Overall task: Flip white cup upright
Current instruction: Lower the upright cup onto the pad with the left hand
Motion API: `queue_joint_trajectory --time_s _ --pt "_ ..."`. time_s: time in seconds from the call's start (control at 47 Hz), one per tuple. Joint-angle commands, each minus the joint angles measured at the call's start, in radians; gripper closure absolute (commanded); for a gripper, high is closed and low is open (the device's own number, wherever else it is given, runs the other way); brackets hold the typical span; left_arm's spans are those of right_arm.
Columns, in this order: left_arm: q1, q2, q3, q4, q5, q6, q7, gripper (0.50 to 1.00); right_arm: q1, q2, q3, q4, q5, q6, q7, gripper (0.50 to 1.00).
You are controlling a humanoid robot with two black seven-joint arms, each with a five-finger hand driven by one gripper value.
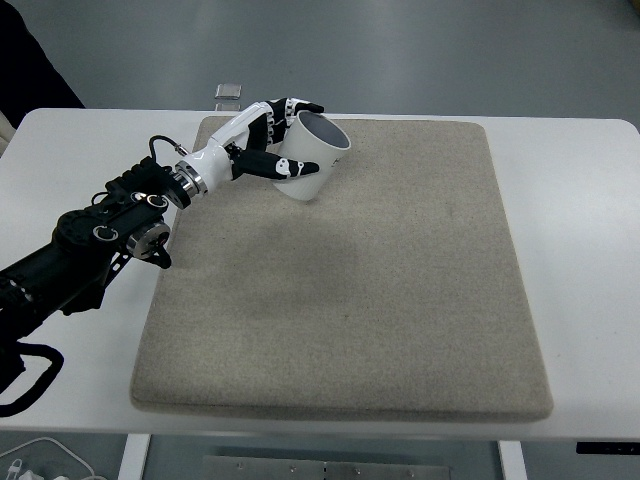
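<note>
The left hand [268,140] is clamped on the cup [312,156], with the thumb across the near side of its wall and the other fingers [296,106] curled around the far side, close to the rim. The cup sits at the far left part of the mat [400,290], which lies on the table [580,200], and it is tilted: the opening looks up and toward the far right, and the base points down toward the mat, so the flip seems almost done but not finished. From here, the main risk is that the hand lets go while the cup is leaning; then it could roll back on its side or tip over the mat's far edge, which is just beside it. A second risk is slipping, because the wall is smooth and the grip is near the rim only, so the cup may turn inside the fingers when the wrist rotates. It cannot be told if the base touches the mat already. The cup lies on the right of the hand, at the end of the arm that comes in from the left edge. The right hand is not visible.
</note>
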Motion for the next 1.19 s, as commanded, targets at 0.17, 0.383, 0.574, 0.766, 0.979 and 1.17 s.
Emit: queue_joint_trajectory --time_s 0.17,0.383,0.574,0.766,0.979,1.17 --pt "0.022 -0.005 0.001 -0.005 -0.002 0.020 0.000 0.958 0.000 0.000 0.000 0.000 0.000 0.000 0.000 0.570" --pt "0.028 -0.021 0.003 -0.005 0.000 0.042 0.000 0.928 0.000 0.000 0.000 0.000 0.000 0.000 0.000 0.570" --pt "0.028 -0.021 0.003 -0.008 0.000 0.042 0.000 0.883 0.000 0.000 0.000 0.000 0.000 0.000 0.000 0.570" --pt "0.027 -0.020 0.003 -0.008 0.000 0.042 0.000 0.746 0.000 0.000 0.000 0.000 0.000 0.000 0.000 0.570" --pt "0.033 -0.018 0.004 -0.010 0.000 0.032 0.000 0.521 0.000 0.000 0.000 0.000 0.000 0.000 0.000 0.570" --pt "0.033 -0.009 0.004 -0.016 -0.002 0.025 0.000 0.500 0.000 0.000 0.000 0.000 0.000 0.000 0.000 0.570"
